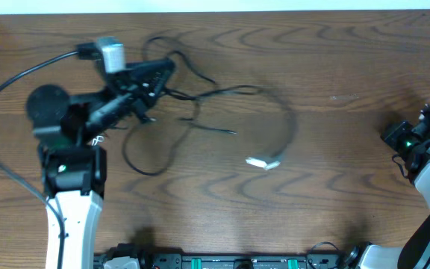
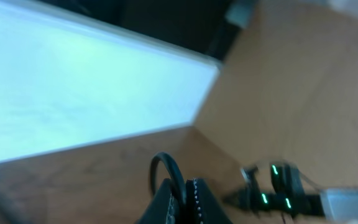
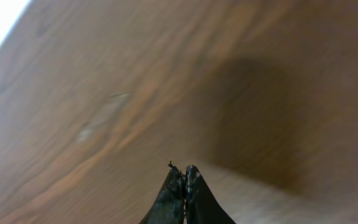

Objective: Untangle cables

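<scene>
Overhead: left pincer [image 1: 166, 69], ten o'clock, pinches a black cable [image 2: 174, 174]; likely next, pull it free; right pincer [image 3: 184, 169] pressed together.

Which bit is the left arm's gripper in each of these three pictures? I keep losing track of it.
Overhead: the left gripper is upper left, pointing right among the cables.
Left wrist: bottom centre, shut on a black cable looping up.
Right wrist: not in it; that one is the right gripper.
Shared landmark: the brown wooden table, in all three.
</scene>
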`<state>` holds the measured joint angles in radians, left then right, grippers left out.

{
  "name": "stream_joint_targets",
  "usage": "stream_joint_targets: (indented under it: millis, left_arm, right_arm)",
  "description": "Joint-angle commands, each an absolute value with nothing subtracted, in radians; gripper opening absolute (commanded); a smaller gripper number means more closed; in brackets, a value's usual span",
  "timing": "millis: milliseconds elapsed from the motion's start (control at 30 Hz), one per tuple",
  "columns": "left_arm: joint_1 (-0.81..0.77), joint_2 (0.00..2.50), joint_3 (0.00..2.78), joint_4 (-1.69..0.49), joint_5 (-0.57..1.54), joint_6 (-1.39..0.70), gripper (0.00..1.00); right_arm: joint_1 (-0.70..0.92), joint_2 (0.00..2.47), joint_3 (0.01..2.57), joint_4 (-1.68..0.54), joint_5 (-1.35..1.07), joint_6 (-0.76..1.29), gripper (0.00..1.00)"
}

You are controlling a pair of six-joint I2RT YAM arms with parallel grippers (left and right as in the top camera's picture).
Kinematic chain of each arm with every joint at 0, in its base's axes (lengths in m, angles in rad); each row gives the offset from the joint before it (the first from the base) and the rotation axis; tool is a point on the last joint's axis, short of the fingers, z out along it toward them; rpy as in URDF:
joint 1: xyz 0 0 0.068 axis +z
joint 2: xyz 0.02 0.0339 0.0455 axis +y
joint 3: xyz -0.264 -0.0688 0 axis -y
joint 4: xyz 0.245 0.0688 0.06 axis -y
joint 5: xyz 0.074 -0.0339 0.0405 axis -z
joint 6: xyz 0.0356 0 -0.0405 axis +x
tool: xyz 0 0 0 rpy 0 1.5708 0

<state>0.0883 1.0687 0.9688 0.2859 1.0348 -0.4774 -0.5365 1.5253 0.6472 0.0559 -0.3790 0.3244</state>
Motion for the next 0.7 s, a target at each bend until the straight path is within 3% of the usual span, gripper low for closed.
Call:
stream_joint_targets:
  millis: [0, 67, 167, 367, 533, 667]
  left_arm:
    - [0.112, 1.048, 0.973, 0.292, 0.973, -0.613, 0.07]
    - [0.089, 1.053, 0.973, 0.29, 0.979, -0.64, 0.07]
    - [0.02, 1.069, 0.973, 0.304, 0.973, -0.654, 0.08]
    - [-0.216, 1.113, 0.973, 0.49, 0.802, -0.731, 0.07]
    - [-0.439, 1.191, 0.992, 0.717, 0.541, -0.754, 0.08]
    - [-0.562, 1.314, 1.082, 0.75, 0.438, -0.753, 0.07]
  right_arm:
    - [-0.549, 1.525, 0.661, 0.063, -0.383, 0.309, 0.06]
    - [-0.548, 1.525, 0.661, 0.102, -0.579, 0.307, 0.19]
    - [-0.536, 1.52, 0.661, 0.174, -0.804, 0.306, 0.23]
    - [-0.449, 1.46, 0.661, 0.177, -0.819, 0.306, 0.31]
    - [-0.415, 1.373, 0.661, 0.13, -0.791, 0.305, 0.32]
    - [-0.415, 1.301, 0.661, 0.082, -0.785, 0.294, 0.33]
